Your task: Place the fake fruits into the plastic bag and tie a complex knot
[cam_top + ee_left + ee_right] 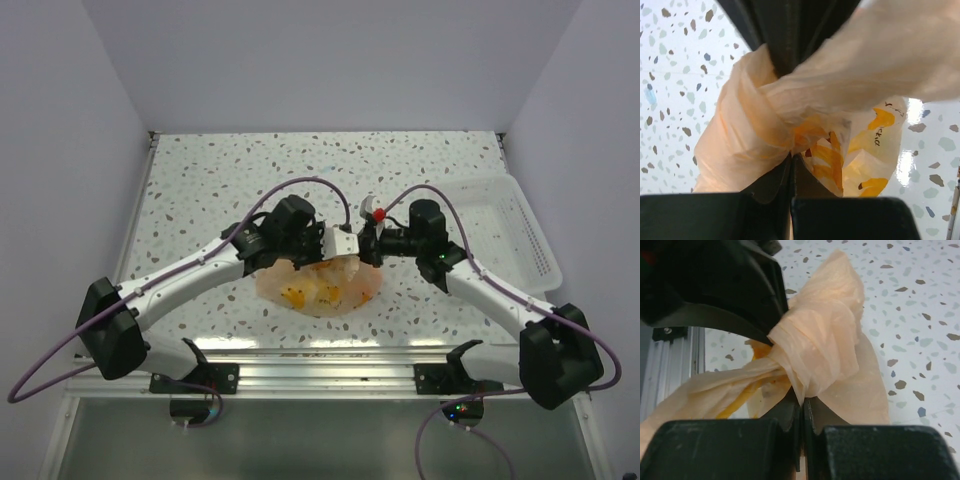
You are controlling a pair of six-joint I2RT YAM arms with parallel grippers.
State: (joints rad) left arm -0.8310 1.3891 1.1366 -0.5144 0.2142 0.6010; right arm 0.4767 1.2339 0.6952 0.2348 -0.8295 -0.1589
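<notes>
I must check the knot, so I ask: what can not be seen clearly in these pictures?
Top view: left gripper and right gripper cover the knot.
Wrist views: fingers hide part of the knot; its ends leave the frame.
The fruits: only yellow blurs through the bag; number unclear.

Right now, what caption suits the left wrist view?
Left end effector shut on twisted peach-orange plastic bag, yellow fake fruits inside.

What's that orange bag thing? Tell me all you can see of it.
The bag is thin, crinkly, translucent peach plastic, lying on the speckled table. Yellow fruits show through it. Its top is bunched and twisted into a knot, with both pairs of jaws shut on it.
</notes>
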